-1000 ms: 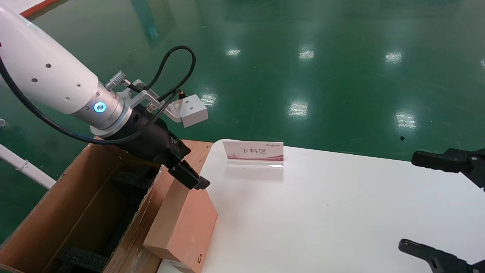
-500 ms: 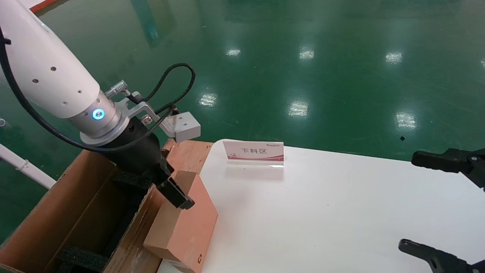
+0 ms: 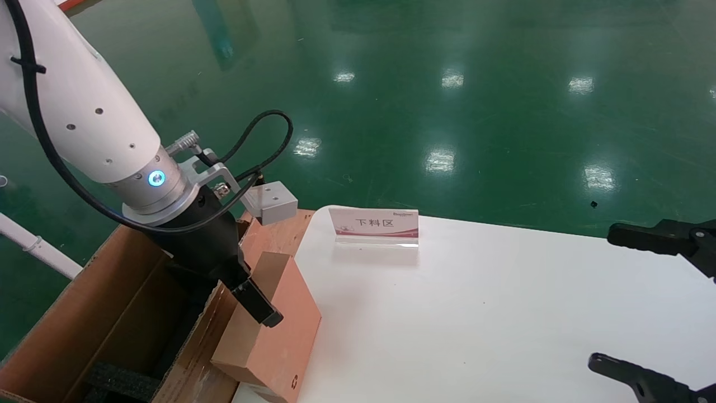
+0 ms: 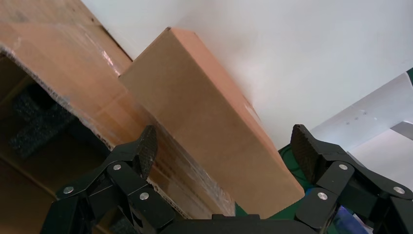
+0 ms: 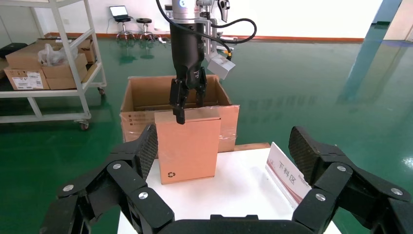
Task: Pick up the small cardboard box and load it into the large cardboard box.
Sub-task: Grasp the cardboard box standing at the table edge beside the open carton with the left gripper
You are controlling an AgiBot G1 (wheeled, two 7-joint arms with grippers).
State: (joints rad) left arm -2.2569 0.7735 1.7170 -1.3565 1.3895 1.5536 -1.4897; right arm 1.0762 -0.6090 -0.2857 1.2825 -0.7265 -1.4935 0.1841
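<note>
Left gripper [image 3: 254, 305]: spread, straddling top edge of small cardboard box [image 3: 279, 330].
Large cardboard box [image 3: 112, 302]: beside it.
Right gripper [image 3: 643, 302]: spread, parked.

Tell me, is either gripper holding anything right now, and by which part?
Nothing is held. The left gripper is open, straddling the top edge of the small cardboard box; the right gripper is open and parked over the table.

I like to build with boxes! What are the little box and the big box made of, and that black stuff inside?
The small cardboard box looks like smooth, matte pinkish-brown cardboard with crisp folded edges. The large cardboard box seems to be rougher brown corrugated cardboard; its cut edge looks ragged, and glossy clear tape shines on one flap. The black padding inside looks like spongy foam, though that is a guess.
</note>
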